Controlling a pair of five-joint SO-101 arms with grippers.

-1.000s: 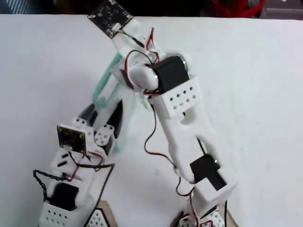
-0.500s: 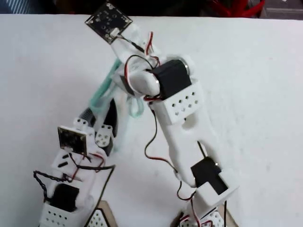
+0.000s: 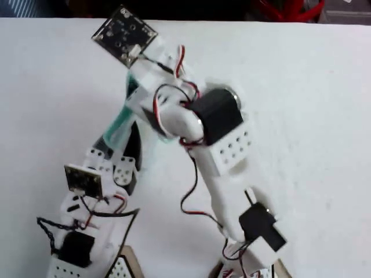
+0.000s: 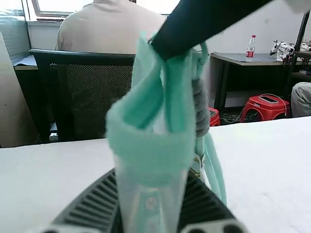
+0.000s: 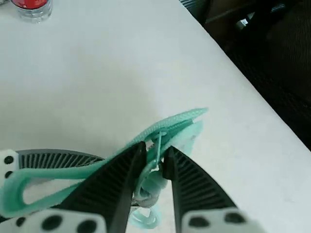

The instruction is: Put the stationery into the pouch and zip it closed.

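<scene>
A mint-green translucent pouch (image 4: 150, 145) hangs off the table between both grippers. My left gripper (image 4: 150, 196) is shut on one end of it, its ribbed black pads (image 4: 92, 204) pressing both sides. In the high view this gripper (image 3: 120, 155) sits at the lower left, with the pouch (image 3: 117, 124) stretching up to the right gripper (image 3: 136, 98). My right gripper (image 5: 154, 154) is shut on the pouch's (image 5: 172, 124) green zip edge near its far end. A grey pull (image 4: 201, 109) hangs beside one black right finger (image 4: 204, 19). What lies inside the pouch is unclear.
The white table (image 3: 301, 87) spreads wide to the right of the arms. The right arm's white links and red-black wires (image 3: 191, 197) cross the middle. A bottle (image 5: 33, 7) stands on a separate desk beyond the table. A black chair (image 4: 73, 92) is behind the table.
The right arm has swung left with its grip on the zip edge, and its wrist board has shifted left and down. The pouch has bunched shorter between the grippers. The left gripper has barely moved.
</scene>
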